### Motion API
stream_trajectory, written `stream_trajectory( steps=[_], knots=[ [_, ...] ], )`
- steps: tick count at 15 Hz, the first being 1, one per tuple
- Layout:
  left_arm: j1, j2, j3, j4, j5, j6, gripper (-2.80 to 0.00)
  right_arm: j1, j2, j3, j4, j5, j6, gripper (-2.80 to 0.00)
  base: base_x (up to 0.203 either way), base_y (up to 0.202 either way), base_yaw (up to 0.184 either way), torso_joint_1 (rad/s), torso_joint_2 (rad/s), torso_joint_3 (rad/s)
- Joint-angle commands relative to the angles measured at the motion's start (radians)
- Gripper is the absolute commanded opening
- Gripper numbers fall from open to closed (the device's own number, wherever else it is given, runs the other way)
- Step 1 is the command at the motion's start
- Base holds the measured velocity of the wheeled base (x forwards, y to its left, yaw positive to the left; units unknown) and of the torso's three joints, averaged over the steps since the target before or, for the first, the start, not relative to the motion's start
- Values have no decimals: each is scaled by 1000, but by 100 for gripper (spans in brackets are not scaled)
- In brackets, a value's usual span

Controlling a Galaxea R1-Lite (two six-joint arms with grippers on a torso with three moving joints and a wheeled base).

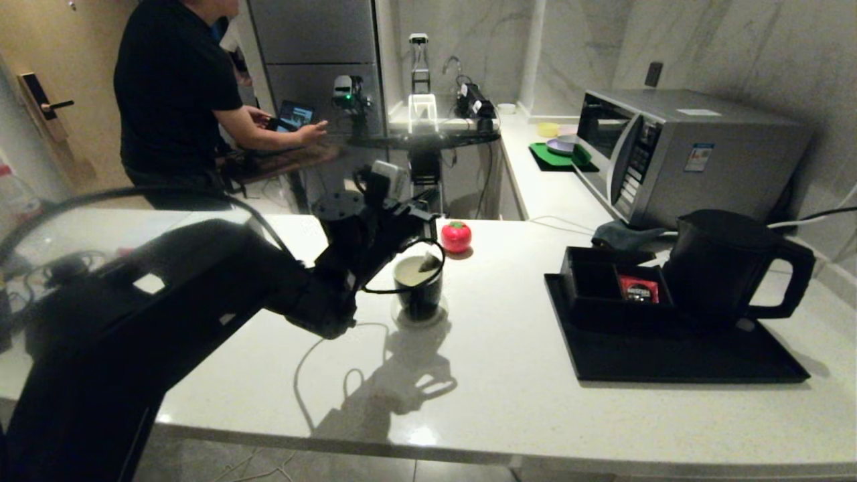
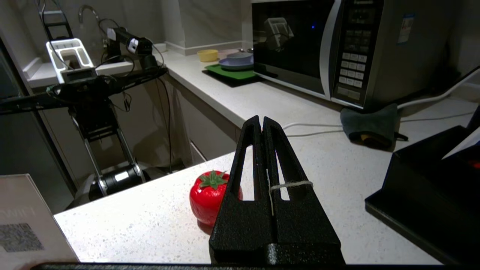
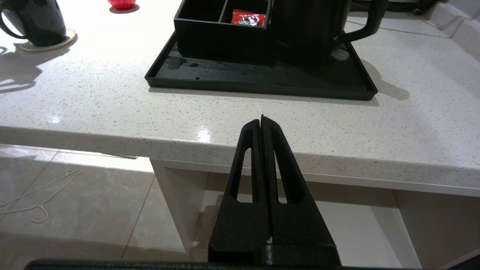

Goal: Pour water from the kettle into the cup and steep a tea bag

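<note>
- Head view first: the white counter [image 1: 509,348] fills the scene, and the silver microwave [image 1: 676,157] sits at its far right against the wall.
- On the right side of the counter lies the flat black tray [image 1: 676,358], carrying two things.
- Biggest of them is the kettle [image 1: 726,264], matte black, upright at the tray's far right, loop handle pointing right.
- Just beside it on the tray is the low black compartment box [image 1: 602,284], with a red sachet [image 1: 637,289] in the section nearest the kettle.
- Over to the left arm now: it reaches in from the left, and the left gripper [image 1: 420,224] hangs just above the cup.
- From the left wrist camera, the left gripper's [image 2: 262,120] fingers are pressed together with a pale string [image 2: 290,184] looped across one finger and running down between them.
- The cup [image 1: 420,289] stands on a pale coaster [image 1: 419,317] mid-counter, well apart from the tray; a tea bag [image 1: 428,263] seems to sit at its rim, though it is hard to tell.
- The water [image 1: 410,273] looks pale inside the cup.
- A small red tomato-shaped object [image 1: 456,236] rests just behind the cup.
- Right wrist camera: the right gripper [image 3: 261,119] is closed on nothing, parked off the counter's near edge.
</note>
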Motion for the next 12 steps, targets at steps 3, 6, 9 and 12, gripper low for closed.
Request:
stream_trajectory(
  steps=[3,6,9,12],
  knots=[
    [3,-31,0,7,-1,0,-280,0,1,0,0,0,0,-280,0,0,0,0,0,0],
    [8,-44,0,9,-1,0,-280,-1,1,0,0,0,0,-280,0,0,0,0,0,0],
    [8,-55,3,9,1,0,-280,-1,1,0,0,0,0,-280,0,0,0,0,0,0],
    [13,-73,3,9,24,0,-280,0,1,0,0,0,0,-280,0,0,0,0,0,0]
  ],
)
